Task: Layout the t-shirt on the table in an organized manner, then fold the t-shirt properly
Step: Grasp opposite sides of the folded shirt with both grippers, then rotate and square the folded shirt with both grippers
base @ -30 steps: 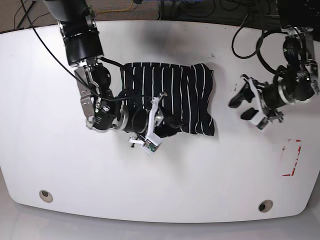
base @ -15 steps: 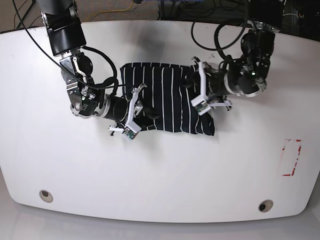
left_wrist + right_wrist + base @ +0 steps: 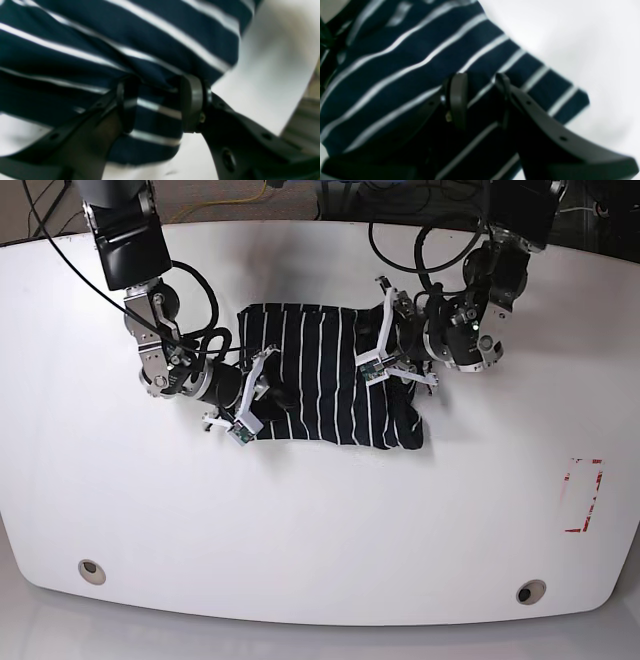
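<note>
Since half a second ago, both arms have been drawn leftward in the base view, and the t-shirt (image 3: 330,375) has been dragged slightly that way with them. It is seen bunched into a rough rectangle on the upper middle of the table (image 3: 320,520), with its white stripes running away from the camera. The right gripper (image 3: 262,392) is placed at the shirt's left edge, the left gripper (image 3: 392,350) at its upper right part. A red-marked rectangle (image 3: 584,495) is found well apart at the table's right, and two metal-ringed holes (image 3: 92,571) near the front edge.

From the left wrist camera, the left gripper (image 3: 156,105) is seen with its jaws partly parted, a raised fold of the striped shirt (image 3: 120,50) being caught between the pads close to the fabric's edge; white tabletop (image 3: 270,75) is seen beside it.

From the right wrist camera, the right gripper (image 3: 480,100) is seen narrowly parted, with a ridge of shirt fabric (image 3: 402,65) lying between its fingers, near a corner of the cloth.
</note>
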You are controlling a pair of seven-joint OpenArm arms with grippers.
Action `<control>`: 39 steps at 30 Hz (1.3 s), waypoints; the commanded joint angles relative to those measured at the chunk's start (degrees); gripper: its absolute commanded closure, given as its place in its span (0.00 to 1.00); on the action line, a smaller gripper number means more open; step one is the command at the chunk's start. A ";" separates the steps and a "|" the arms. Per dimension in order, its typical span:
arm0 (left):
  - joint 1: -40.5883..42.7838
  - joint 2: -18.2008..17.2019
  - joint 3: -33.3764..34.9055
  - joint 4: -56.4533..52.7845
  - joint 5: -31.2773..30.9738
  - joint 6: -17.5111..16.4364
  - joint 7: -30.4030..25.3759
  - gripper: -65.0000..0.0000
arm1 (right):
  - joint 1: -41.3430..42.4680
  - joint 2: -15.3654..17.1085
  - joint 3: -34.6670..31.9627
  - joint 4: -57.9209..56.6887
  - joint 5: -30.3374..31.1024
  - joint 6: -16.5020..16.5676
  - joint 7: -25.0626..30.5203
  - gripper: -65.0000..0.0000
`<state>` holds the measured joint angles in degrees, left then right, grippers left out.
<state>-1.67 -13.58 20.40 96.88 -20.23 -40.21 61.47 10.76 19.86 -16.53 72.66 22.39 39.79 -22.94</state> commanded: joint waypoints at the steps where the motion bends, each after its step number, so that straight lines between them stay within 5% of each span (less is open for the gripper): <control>1: -1.80 -1.76 -1.37 -1.36 0.93 0.21 -0.59 0.62 | -1.31 0.41 2.42 0.61 0.24 0.21 2.06 0.82; 18: -16.57 -4.57 -1.81 -13.23 1.20 0.21 -0.59 0.62 | -17.58 -5.66 14.29 11.25 -0.28 0.21 2.50 0.87; 29: -25.45 -4.39 1.27 -13.85 0.76 0.21 -2.53 0.62 | -20.30 -10.58 19.39 27.34 -0.28 0.21 -8.93 0.87; 39: -20.61 -3.60 -2.07 -3.74 -6.10 0.21 -1.56 0.62 | -17.31 -11.46 23.88 34.46 -0.28 0.21 -16.40 0.87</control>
<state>-23.62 -17.43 18.76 90.52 -24.97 -39.88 59.99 -8.10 7.81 6.90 106.48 21.32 40.10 -40.03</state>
